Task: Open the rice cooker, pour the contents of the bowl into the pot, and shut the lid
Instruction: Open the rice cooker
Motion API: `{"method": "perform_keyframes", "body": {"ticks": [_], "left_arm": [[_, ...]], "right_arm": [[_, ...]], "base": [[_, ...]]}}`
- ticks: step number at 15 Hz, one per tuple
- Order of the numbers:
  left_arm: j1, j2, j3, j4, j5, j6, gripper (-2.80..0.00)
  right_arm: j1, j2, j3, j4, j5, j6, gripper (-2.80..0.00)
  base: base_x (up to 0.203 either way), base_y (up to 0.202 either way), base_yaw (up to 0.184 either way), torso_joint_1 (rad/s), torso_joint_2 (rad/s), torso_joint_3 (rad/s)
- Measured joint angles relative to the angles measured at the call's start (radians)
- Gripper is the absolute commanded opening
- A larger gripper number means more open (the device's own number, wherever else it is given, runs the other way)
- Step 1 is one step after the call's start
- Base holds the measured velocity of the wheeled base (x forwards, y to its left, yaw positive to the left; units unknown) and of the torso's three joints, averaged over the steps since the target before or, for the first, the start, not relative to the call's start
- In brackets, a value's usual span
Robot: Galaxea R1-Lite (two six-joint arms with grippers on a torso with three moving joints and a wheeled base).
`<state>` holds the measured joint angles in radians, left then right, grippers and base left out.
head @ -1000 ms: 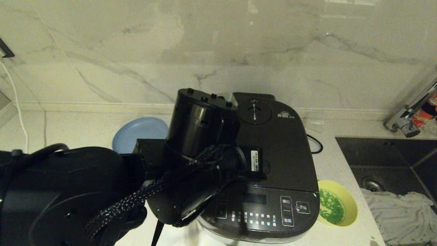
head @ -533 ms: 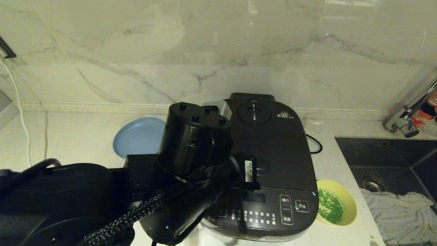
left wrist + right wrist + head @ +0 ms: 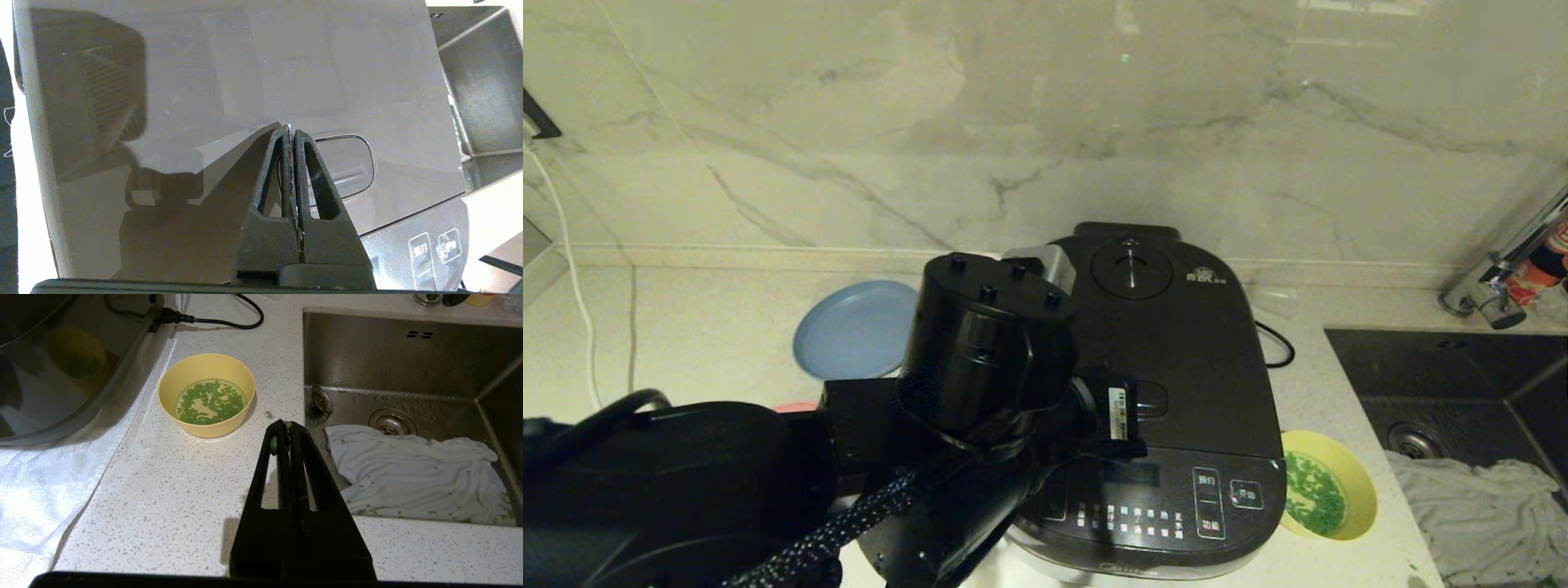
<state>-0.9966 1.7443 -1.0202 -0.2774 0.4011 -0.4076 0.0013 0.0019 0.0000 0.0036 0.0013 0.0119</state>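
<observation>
The dark grey rice cooker (image 3: 1176, 457) stands mid-counter with its lid (image 3: 1184, 343) down, so the pot is hidden. My left gripper (image 3: 291, 131) is shut and empty. Its tips hover at the lid's oval release button (image 3: 347, 163), over the end nearest them. In the head view the left wrist covers the fingers. The yellow bowl (image 3: 1364, 490) sits right of the cooker holding green chopped bits (image 3: 1313, 492). In the right wrist view the bowl (image 3: 204, 428) and its bits (image 3: 210, 402) lie just beyond my shut right gripper (image 3: 288, 426), which has a green bit stuck at its tips.
A blue plate (image 3: 854, 331) lies left of the cooker. The sink (image 3: 1462, 392) with a white cloth (image 3: 1478, 498) is on the right, with the faucet (image 3: 1494, 294) behind it. A power cord (image 3: 1278, 343) trails behind the cooker, and a white towel (image 3: 36, 490) lies under it.
My left arm has drawn back toward the front and left over the lid and dropped slightly, bringing the wrist off the release button, which now shows. The lid stays down and the bowl has not moved.
</observation>
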Motion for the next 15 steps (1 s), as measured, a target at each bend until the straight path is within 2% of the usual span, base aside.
{"method": "perform_keyframes", "body": {"ticks": [7, 15], "left_arm": [[-0.004, -0.049, -0.016, -0.040, 0.000, -0.004, -2.80], [-0.008, -0.064, 0.005, -0.029, -0.003, -0.008, -2.80]], "right_arm": [[0.000, 0.000, 0.000, 0.000, 0.000, 0.000, -2.80], [0.000, 0.000, 0.000, 0.000, 0.000, 0.000, -2.80]], "base": [[0.000, 0.000, 0.000, 0.000, 0.00, 0.000], [0.000, 0.000, 0.000, 0.000, 0.00, 0.000]]}}
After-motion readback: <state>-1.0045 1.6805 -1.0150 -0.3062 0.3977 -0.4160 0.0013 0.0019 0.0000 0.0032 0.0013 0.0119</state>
